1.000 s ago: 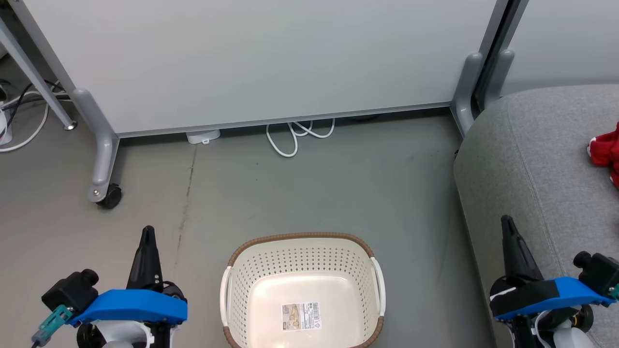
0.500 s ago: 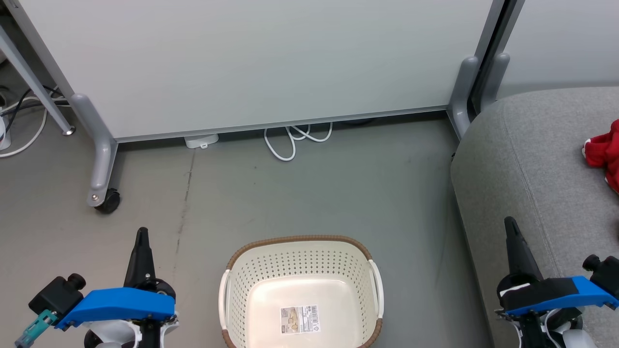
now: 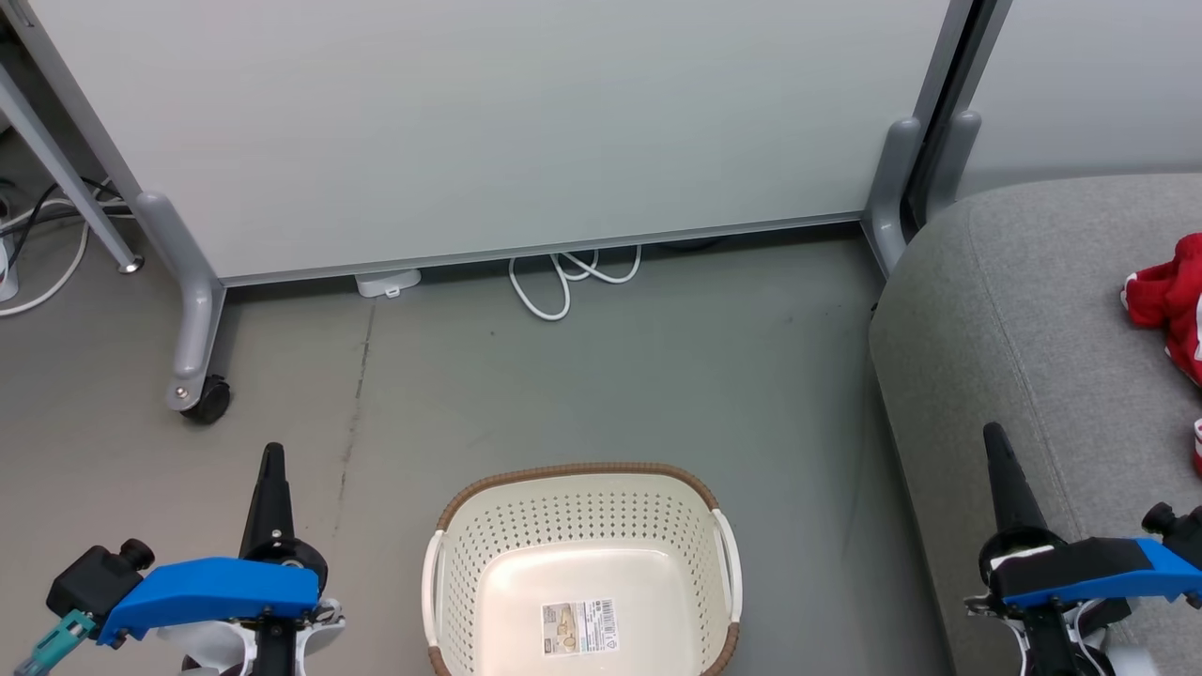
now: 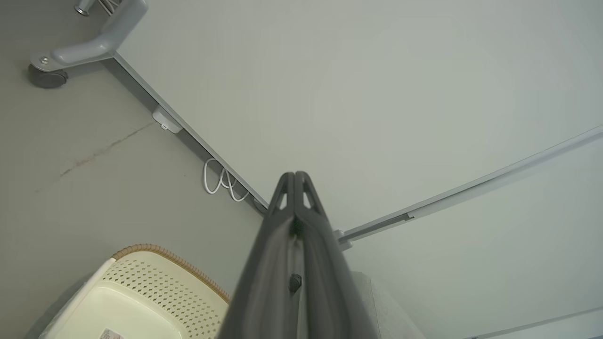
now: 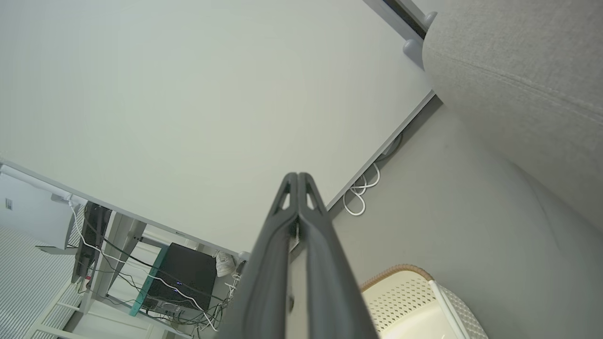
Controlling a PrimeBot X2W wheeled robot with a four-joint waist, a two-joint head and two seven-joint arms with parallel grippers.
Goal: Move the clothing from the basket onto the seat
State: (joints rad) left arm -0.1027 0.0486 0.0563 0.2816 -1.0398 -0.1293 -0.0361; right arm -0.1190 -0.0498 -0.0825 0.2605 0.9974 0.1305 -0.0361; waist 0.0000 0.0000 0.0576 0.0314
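The soft red clothing with white panels [image 3: 1163, 299] lies bunched on the large grey fabric-upholstered seat [image 3: 1014, 329], at 3 o'clock in the head view and cut by the picture's edge. From the clothing, the oval cream-white perforated plastic basket with a brown woven-look rim [image 3: 575, 468] stands well apart at about 8 o'clock on the grey concrete floor [image 3: 610, 376], just beside the seat's side; a printed paper label [image 3: 579, 627] shows on its bare bottom. The right pincer [image 3: 995, 439] hangs at the basket's 3 o'clock over the seat's near part, its two dark fingers pressed together and holding nothing. The left pincer [image 3: 273, 454] hangs at the basket's 9 o'clock above the floor, fingers likewise pressed together on nothing. At the basket's 12 o'clock a looped white cable [image 3: 562, 286] lies under a pale rolling partition panel [image 3: 516, 122], whose black caster wheel [image 3: 208, 402] sits at about 10 o'clock.
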